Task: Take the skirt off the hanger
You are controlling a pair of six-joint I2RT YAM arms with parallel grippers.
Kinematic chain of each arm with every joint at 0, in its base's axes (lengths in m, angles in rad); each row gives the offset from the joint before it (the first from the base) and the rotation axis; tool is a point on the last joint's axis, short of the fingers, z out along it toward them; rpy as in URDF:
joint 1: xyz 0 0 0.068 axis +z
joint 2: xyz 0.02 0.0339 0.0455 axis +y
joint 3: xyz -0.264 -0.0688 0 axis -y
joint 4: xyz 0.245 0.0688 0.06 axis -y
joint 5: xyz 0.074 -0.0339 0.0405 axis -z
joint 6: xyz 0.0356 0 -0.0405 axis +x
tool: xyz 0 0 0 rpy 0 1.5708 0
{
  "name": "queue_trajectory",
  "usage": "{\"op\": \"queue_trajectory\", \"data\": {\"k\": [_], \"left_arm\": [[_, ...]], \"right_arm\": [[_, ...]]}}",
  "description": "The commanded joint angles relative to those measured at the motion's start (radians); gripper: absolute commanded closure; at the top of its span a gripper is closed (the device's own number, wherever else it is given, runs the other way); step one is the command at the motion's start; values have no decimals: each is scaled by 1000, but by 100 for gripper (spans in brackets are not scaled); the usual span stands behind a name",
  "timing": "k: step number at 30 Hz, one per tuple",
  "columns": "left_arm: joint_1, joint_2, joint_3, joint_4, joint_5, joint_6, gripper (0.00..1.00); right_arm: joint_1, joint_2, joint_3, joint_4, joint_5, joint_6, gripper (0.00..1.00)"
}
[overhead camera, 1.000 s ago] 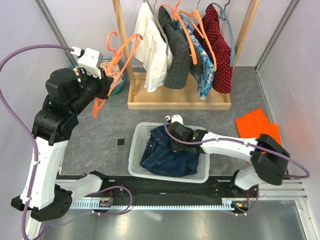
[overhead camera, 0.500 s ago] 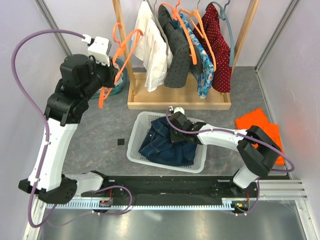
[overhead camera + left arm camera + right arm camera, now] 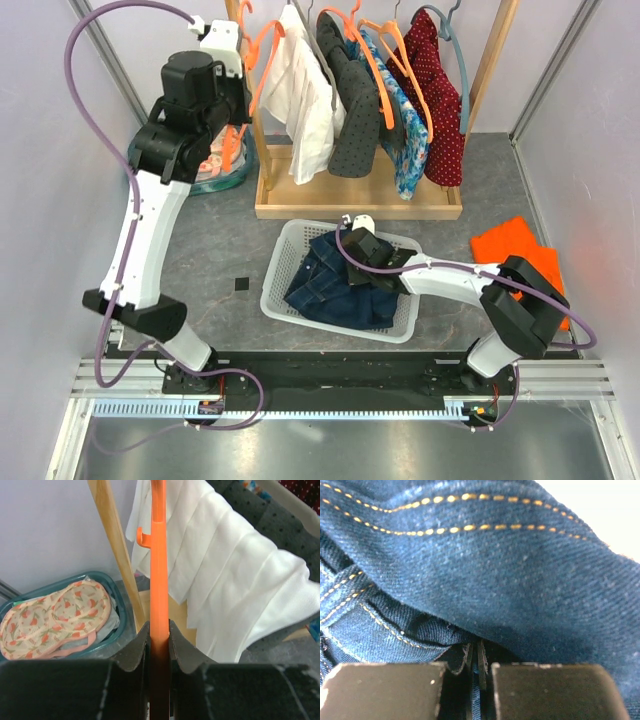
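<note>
The white plastic mesh basket at the near edge holds your dark blue denim skirt, off the orange plastic hanger at the far left corner. The left gripper pinches the hanger, the right gripper pinches the skirt; only hanging the hanger on the rack and releasing seem left.

Dark denim skirt is lying crumpled in the white basket, bare orange hanger well apart from it.
</note>
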Motion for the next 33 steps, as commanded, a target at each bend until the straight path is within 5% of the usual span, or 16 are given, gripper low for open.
{"op": "queue_trajectory", "data": {"k": [1, 23, 33], "left_arm": [[0, 58, 118, 38, -60, -34, 98], [3, 165, 210, 225, -139, 82, 98], [13, 335, 358, 282, -168, 164, 98]], "right_arm": [[1, -6, -63, -89, 54, -12, 100], [4, -47, -162, 31, -26, -30, 100], [5, -122, -147, 11, -38, -49, 100]]}}
